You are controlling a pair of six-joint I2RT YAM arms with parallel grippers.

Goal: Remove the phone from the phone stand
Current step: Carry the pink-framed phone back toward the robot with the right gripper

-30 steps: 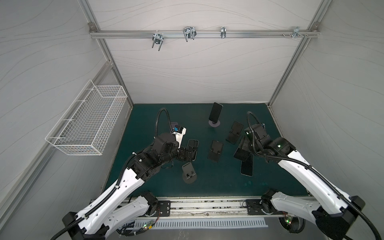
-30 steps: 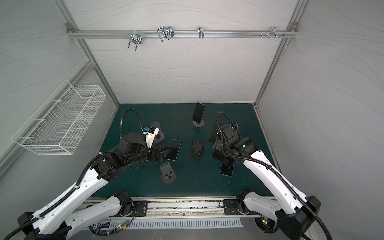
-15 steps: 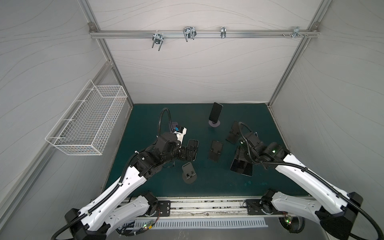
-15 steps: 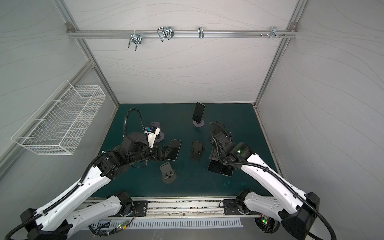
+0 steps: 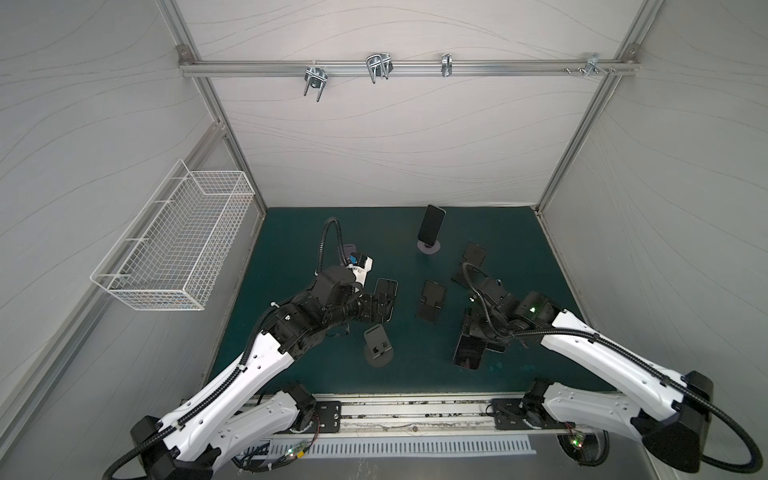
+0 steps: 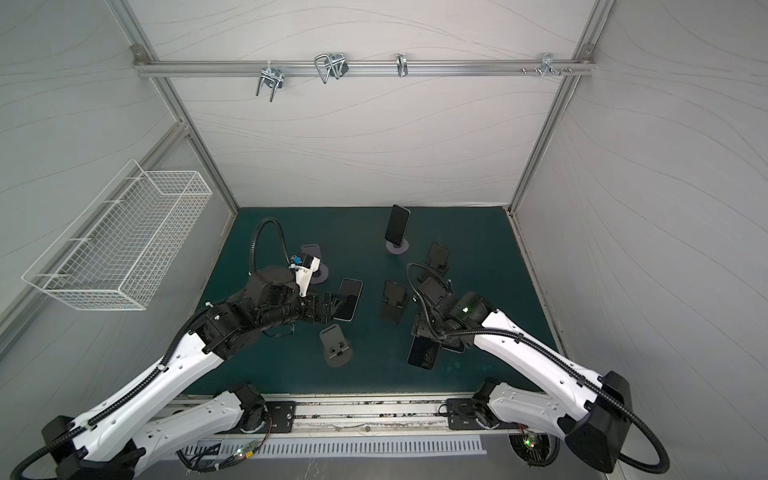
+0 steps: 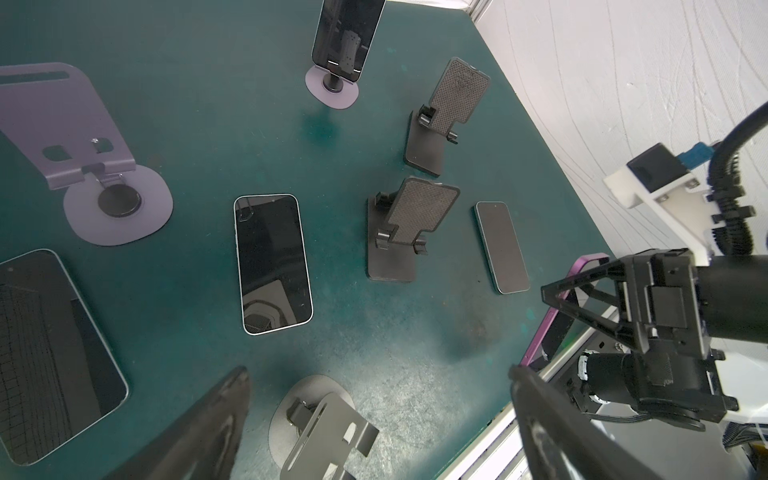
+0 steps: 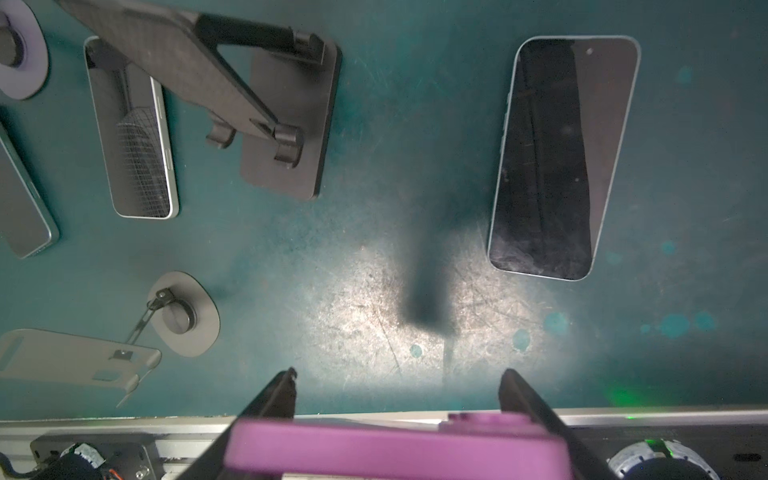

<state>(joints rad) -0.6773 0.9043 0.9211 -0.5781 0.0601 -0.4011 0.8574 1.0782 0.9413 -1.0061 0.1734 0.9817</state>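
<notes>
My right gripper (image 8: 399,374) is shut on a purple phone (image 8: 395,449), gripped across its width and held in the air over the front right of the green mat. In both top views that phone (image 5: 469,353) (image 6: 423,352) hangs dark below the right gripper (image 5: 471,330). At the back of the mat another phone (image 5: 431,224) (image 7: 347,37) stands upright on a round-based phone stand (image 5: 429,248) (image 7: 332,89). My left gripper (image 7: 378,372) (image 5: 384,307) is open and empty, hovering mid-left over the mat.
Two empty black stands (image 7: 409,224) (image 7: 444,112), a grey stand (image 7: 320,419) and a purple stand (image 7: 83,137) sit on the mat. Phones lie flat (image 7: 272,262) (image 7: 54,353) (image 8: 561,158). A metal rail (image 5: 415,411) borders the front. A wire basket (image 5: 178,249) hangs on the left wall.
The right gripper has carried the purple phone from mid-right of the mat toward the front. The left arm has barely shifted and its gripper stays open.
</notes>
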